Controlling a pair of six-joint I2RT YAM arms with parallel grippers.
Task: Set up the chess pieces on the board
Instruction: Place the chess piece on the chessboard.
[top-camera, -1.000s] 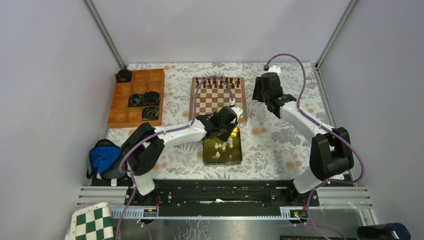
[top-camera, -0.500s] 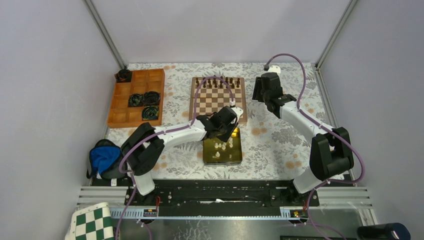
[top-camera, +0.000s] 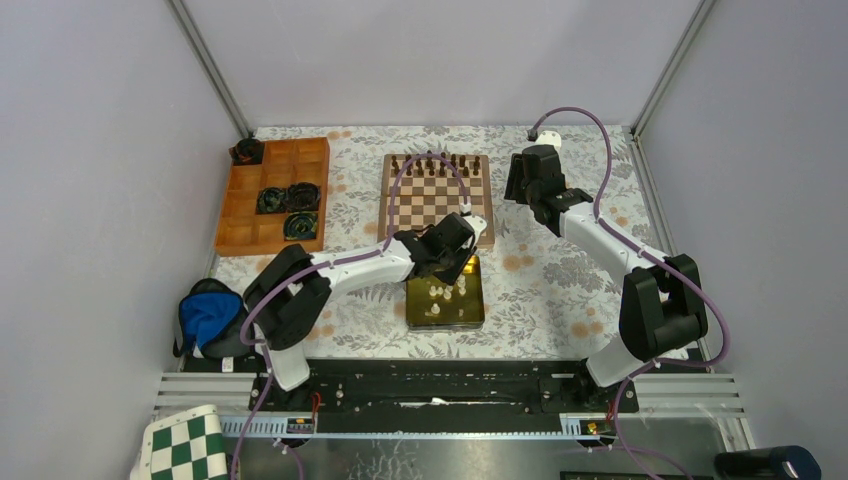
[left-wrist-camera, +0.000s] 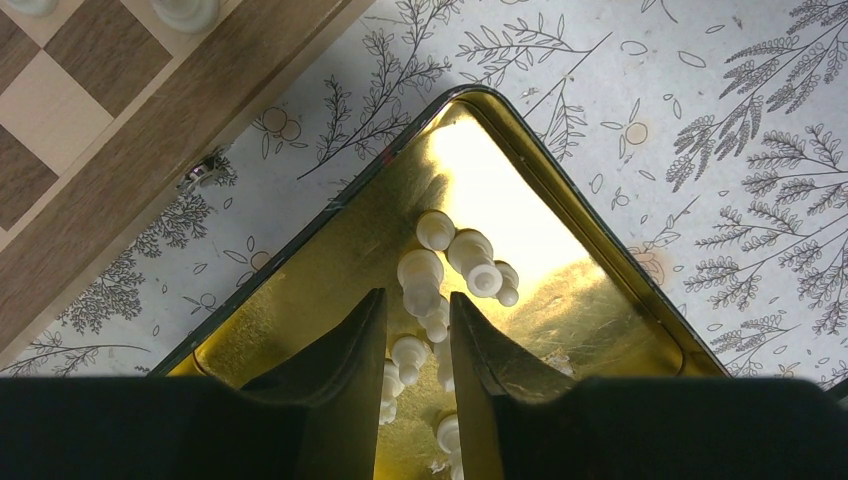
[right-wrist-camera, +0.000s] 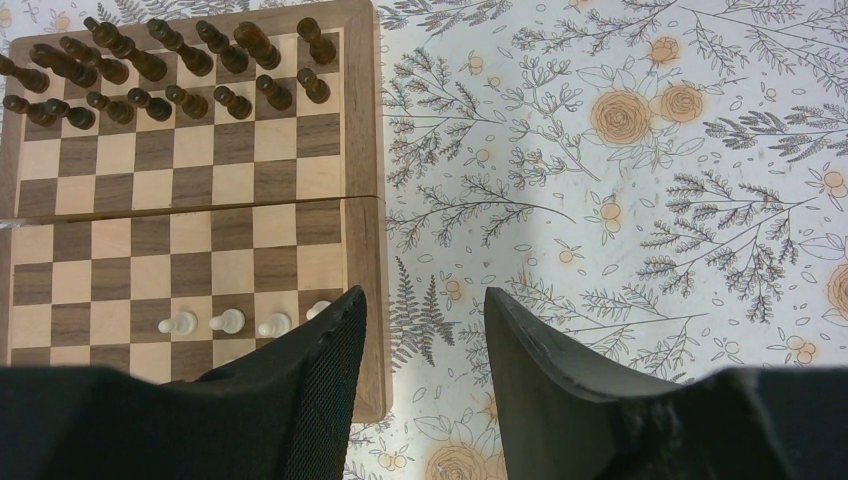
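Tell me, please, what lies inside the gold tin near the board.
Cream-white chess pieces lie loose in the gold tin; the left claw covers part of the pile, so no full count.

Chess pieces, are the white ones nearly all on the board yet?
Not yet. Done: a few cream pieces stand on the board, opposite two rows of dark pieces. In hand: the left fingers straddle loose cream pieces inside the gold tin; whether one is gripped is unclear. The right fingers hang open by the board's edge. To do: move the tin's pieces across.
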